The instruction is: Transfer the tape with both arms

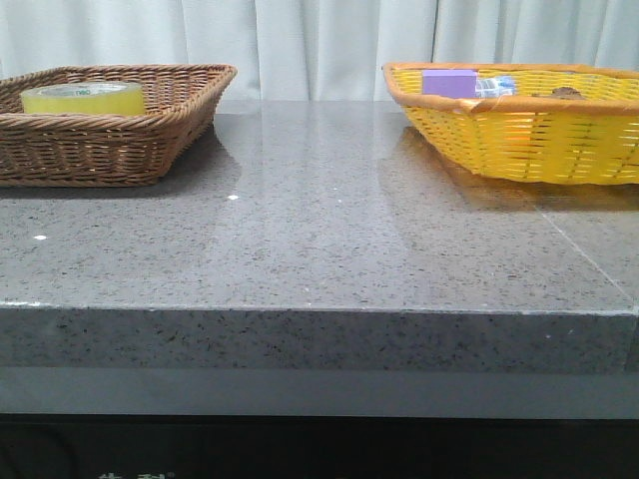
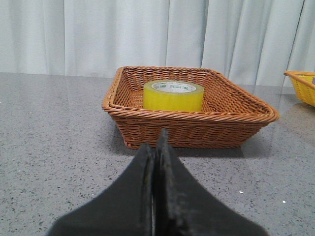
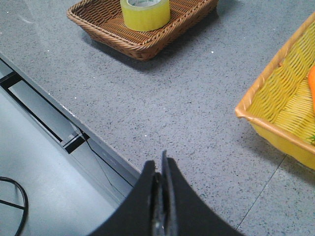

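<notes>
The yellow tape roll [image 1: 84, 98] lies flat in the brown wicker basket [image 1: 110, 145] at the table's far left. It also shows in the left wrist view [image 2: 173, 95] and in the right wrist view [image 3: 145, 13]. My left gripper [image 2: 156, 142] is shut and empty, low over the table, a short way in front of the brown basket [image 2: 197, 125]. My right gripper [image 3: 161, 164] is shut and empty, above the table's front edge, far from the tape. Neither arm shows in the front view.
A yellow wicker basket [image 1: 519, 135] stands at the far right and holds a purple box [image 1: 448, 83] and other small items. It also shows in the right wrist view [image 3: 275, 98]. The grey stone table [image 1: 319, 239] lies between the baskets. White curtains hang behind.
</notes>
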